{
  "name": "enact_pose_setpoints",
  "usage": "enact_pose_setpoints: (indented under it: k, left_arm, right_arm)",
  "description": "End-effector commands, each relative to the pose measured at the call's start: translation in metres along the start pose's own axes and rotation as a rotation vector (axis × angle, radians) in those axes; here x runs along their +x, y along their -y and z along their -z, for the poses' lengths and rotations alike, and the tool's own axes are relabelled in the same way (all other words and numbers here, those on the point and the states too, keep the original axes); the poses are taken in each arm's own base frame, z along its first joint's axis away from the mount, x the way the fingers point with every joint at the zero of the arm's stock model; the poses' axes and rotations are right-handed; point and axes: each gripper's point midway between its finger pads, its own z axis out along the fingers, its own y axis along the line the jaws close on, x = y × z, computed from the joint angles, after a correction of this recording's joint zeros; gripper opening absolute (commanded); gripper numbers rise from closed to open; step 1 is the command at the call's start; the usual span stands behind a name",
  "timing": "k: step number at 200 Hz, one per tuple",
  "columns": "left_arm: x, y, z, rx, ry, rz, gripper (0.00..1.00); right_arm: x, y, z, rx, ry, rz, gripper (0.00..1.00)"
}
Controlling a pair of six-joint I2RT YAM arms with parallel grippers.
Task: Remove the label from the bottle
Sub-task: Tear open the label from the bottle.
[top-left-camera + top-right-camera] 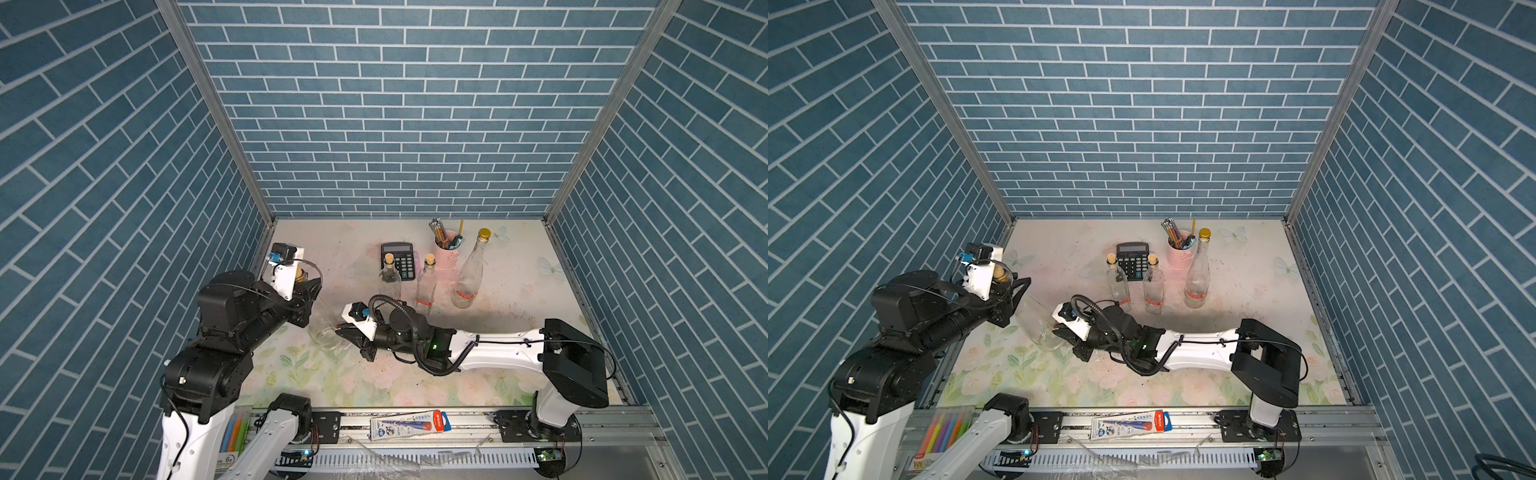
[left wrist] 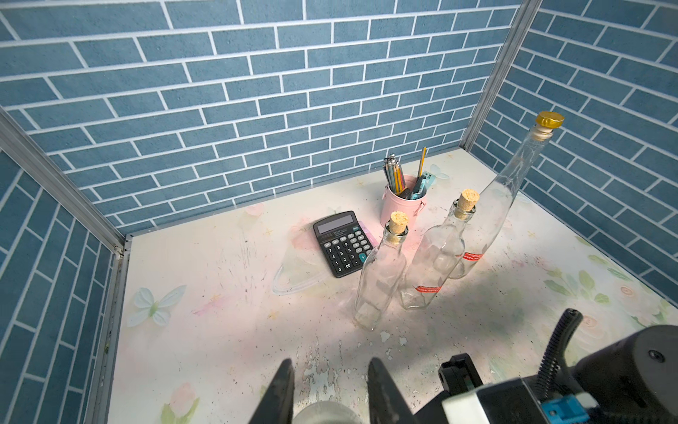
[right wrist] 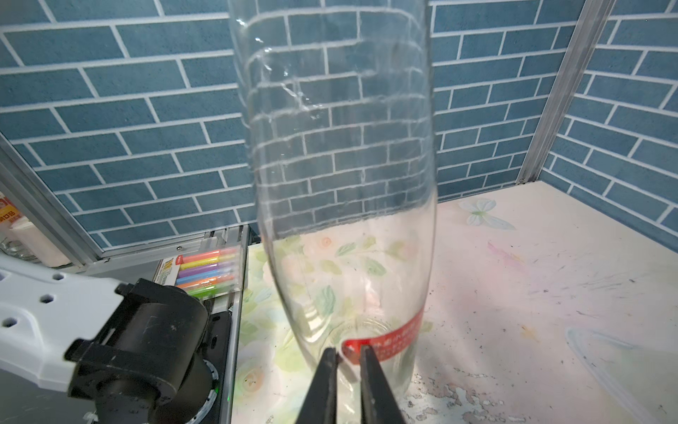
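One clear glass bottle [image 3: 345,165] in play, empty and round-bodied, the wall bricks showing bent through it. It is tilted, not upright: cork [image 1: 299,273] end high toward the left wall, base lower, over the flowered table [image 1: 374,374], near the middle front. Base touching the table or clear of it, cannot tell

Label [image 3: 392,337]: narrow red band with pale print too small to read, wrapped low on the body near the base. One rounded end of the band shows; the rest curves away round the glass

Left gripper [image 2: 330,363] is clamped on the neck just below the cork, glass sitting between its fingers

Right gripper [image 3: 348,350] is at the base, level with the label. Its fingers are nearly together with a thin gap between them, and the label's rounded end sits at that gap. Pinched or only flanked, cannot tell

Three other bottles [image 1: 427,286] stand upright behind, well apart from the held one
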Motion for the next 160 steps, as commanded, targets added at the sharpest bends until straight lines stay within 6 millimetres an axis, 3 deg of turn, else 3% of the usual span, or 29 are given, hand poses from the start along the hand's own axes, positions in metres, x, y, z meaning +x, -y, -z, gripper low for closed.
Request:
enact_pose_setpoints:
  k: [1, 55, 114, 160]
  left_arm:
    - [-0.028, 0.002, 0.008, 0.002, 0.124, -0.007, 0.0]
    - [-0.027, 0.004, 0.009, 0.012, 0.122, -0.01, 0.0]
    - [-0.026, 0.009, 0.008, 0.046, 0.111, -0.033, 0.0]
    - [-0.024, 0.025, 0.01, 0.134, 0.1, -0.076, 0.0]
  right_arm:
    - [-0.008, -0.001, -0.006, 0.003, 0.014, -0.004, 0.13]
    - [-0.008, -0.001, -0.007, 0.01, 0.011, -0.001, 0.0]
    - [-0.006, 0.002, -0.002, 0.029, 0.005, 0.01, 0.0]
    - [-0.002, 0.007, 0.006, 0.062, 0.002, 0.013, 0.0]
